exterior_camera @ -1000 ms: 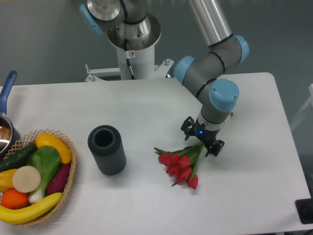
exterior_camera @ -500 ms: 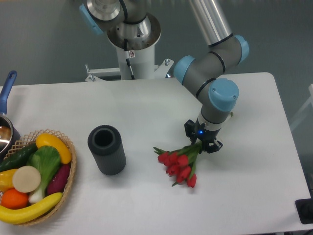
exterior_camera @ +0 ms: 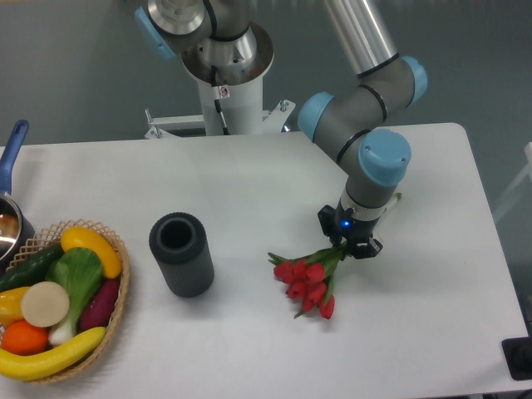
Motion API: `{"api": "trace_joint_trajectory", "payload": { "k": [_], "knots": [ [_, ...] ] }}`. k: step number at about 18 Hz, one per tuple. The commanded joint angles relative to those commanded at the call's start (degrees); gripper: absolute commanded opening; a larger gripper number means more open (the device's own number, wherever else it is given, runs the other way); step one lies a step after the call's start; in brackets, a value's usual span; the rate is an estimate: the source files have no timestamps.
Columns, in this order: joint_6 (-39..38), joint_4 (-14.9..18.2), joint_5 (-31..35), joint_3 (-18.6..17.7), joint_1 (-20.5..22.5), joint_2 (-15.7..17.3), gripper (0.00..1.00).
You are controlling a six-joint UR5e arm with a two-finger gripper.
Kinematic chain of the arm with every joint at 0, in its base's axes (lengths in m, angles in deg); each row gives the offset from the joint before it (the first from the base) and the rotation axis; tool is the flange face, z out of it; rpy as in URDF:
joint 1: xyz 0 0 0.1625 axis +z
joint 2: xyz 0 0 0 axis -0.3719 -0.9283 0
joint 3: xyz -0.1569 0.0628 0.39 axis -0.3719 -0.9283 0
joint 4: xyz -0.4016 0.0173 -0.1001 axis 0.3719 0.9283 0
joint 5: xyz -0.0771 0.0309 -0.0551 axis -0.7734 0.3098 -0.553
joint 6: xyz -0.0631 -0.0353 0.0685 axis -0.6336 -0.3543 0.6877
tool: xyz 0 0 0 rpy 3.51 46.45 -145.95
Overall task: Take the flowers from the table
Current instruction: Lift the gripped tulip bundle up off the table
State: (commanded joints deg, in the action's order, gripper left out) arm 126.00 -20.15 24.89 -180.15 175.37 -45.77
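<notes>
**One bunch of flowers gripped at the stems**

One arm reaches down over the right half of the white surface [exterior_camera: 249, 174]. Its gripper [exterior_camera: 351, 245] has both fingers [exterior_camera: 366, 248] closed on the green stems of the flowers [exterior_camera: 309, 281], a single bunch of red tulip buds with green leaves. The buds fan out down and to the left of the fingers, close over the surface; whether they touch it cannot be told.

Left of the flowers, apart from them, stands one dark cylinder [exterior_camera: 181, 253], upright with its open top showing. At the far left edge sits one wicker basket [exterior_camera: 120, 287] filled with fruit and vegetables: one yellow banana, two other yellow pieces, one orange, one cucumber, one purple piece, one leafy green and one pale round slice. Behind the basket, one pot with a blue handle [exterior_camera: 12, 154] is partly cut off by the frame.
</notes>
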Motion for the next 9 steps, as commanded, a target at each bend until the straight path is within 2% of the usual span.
{"api": "trace_joint_trajectory", "payload": {
  "k": [2, 5, 9],
  "knots": [
    [-0.2, 0.0, -4.7, 1.0, 0.7, 1.4, 0.29],
    [-2.5, -0.1, -17.1, 1.5, 3.7, 5.6, 0.29],
    [-6.2, -0.1, -25.4, 1.6, 4.1, 9.5, 0.29]
  ]
}}
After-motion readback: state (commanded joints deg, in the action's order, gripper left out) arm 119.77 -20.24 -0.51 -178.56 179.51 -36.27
